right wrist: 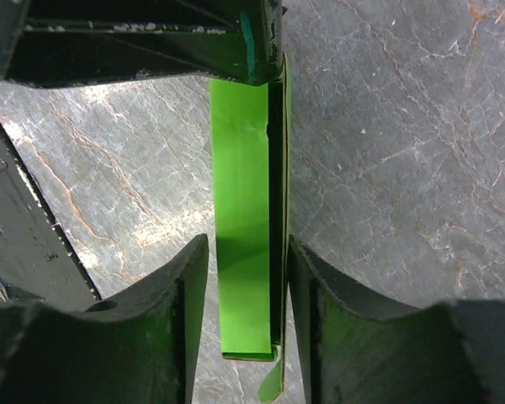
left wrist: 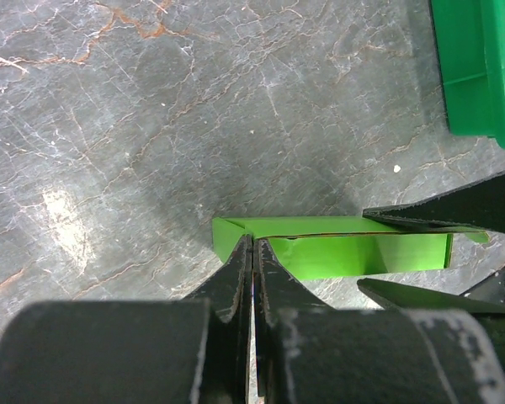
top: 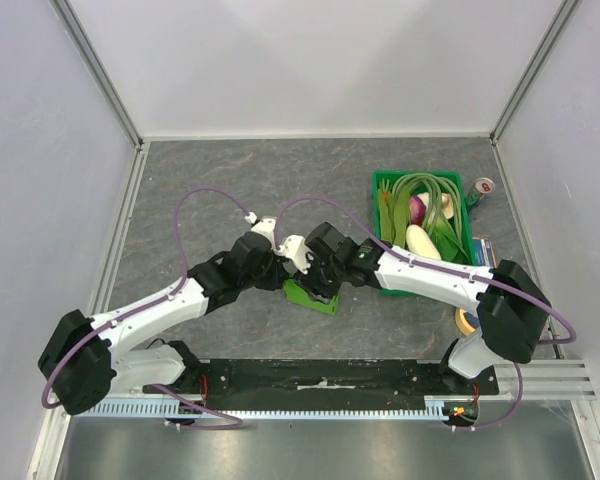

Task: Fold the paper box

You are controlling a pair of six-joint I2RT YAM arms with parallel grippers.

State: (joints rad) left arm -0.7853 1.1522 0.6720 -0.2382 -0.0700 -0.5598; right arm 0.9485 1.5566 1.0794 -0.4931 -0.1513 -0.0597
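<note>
The lime-green paper box (top: 313, 298) is held partly folded above the grey table between the two arms. In the left wrist view it is a long shallow shape (left wrist: 353, 252). My left gripper (left wrist: 252, 242) is shut and pinches the box's left end wall; in the top view it (top: 292, 274) comes in from the left. My right gripper (right wrist: 246, 248) is open and straddles the narrow box (right wrist: 240, 168), its right finger (right wrist: 307, 278) against the upright side wall. In the top view the right gripper (top: 322, 284) sits over the box. Its fingers (left wrist: 438, 215) show at the box's right end.
A dark-green plastic crate (top: 380, 182) of vegetables stands at the right rear, its corner also in the left wrist view (left wrist: 475, 76). A can (top: 482, 188) stands beside the crate. A tape roll (top: 465, 320) lies near the right arm's base.
</note>
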